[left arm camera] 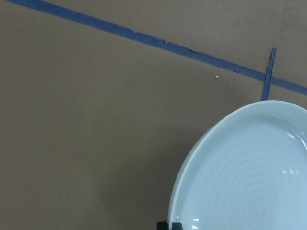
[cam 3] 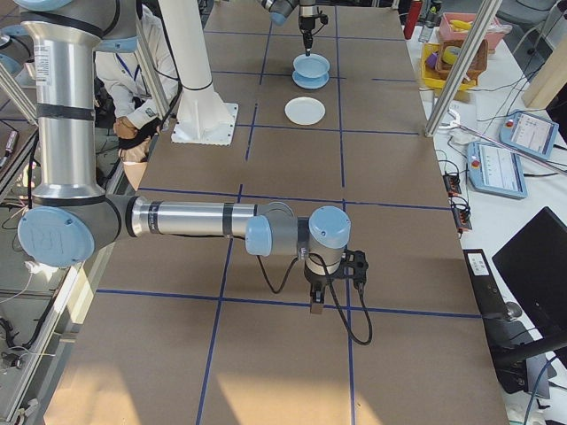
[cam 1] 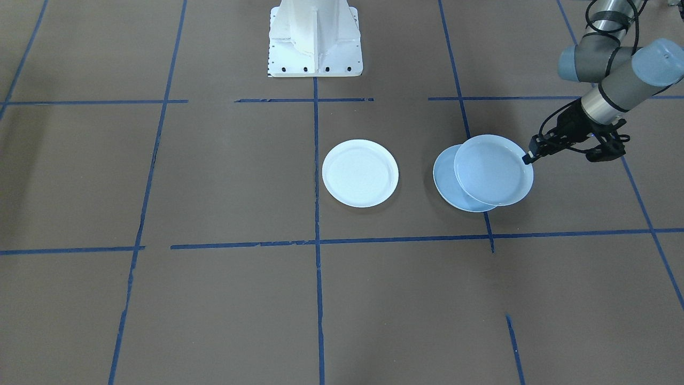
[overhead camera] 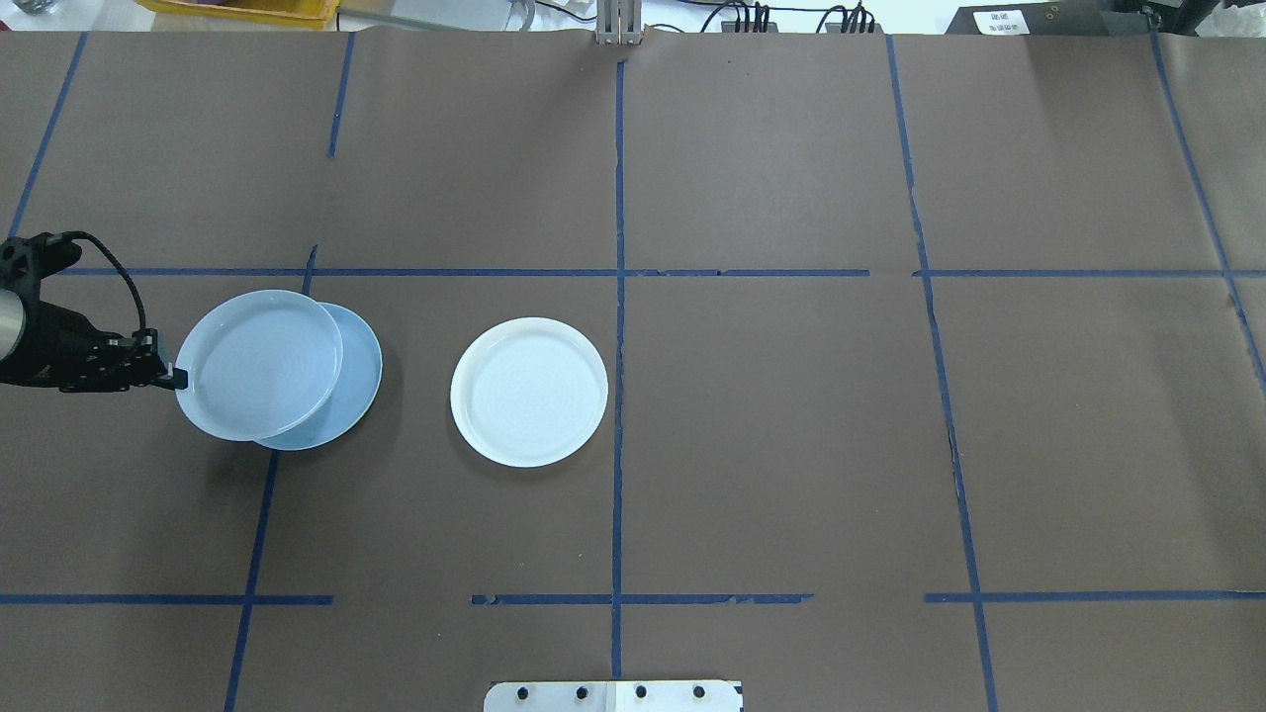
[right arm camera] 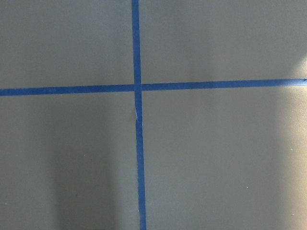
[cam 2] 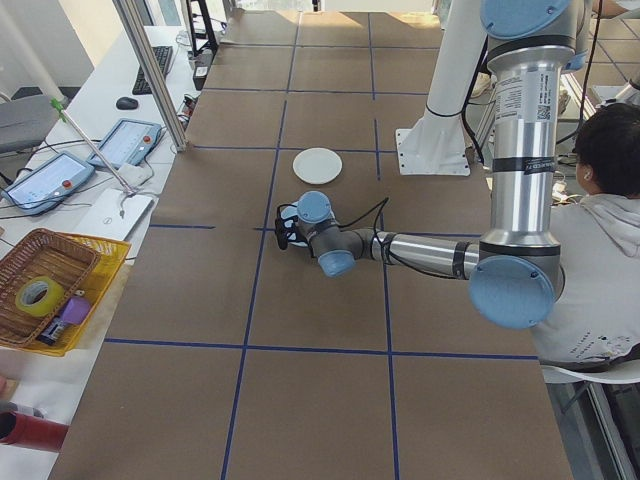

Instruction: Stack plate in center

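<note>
Left gripper [cam 1: 528, 158] pinches rim of ringed plate [cam 1: 494, 170], held tilted above a pale blue plate [cam 1: 448, 184]; white center plate [cam 1: 360, 172] lies apart, flat on table [cam 1: 214, 176]. Overhead: same overlap. Right-side view: right gripper [cam 3: 316, 304] well above table, fingers' state unclear

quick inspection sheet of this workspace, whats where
surface: brown table gridded with blue tape.
job's things: white plate lies flat near the middle; rippled blue plate held at its rim, overlapping the lower blue plate.
clutter: nothing seen on the table.
grippers: left end effector shut on the rippled plate; right end effector hangs over bare table, state unclear.
cables: black cable loops at the left wrist.
surroundings: seated person, basket, pendants.
</note>
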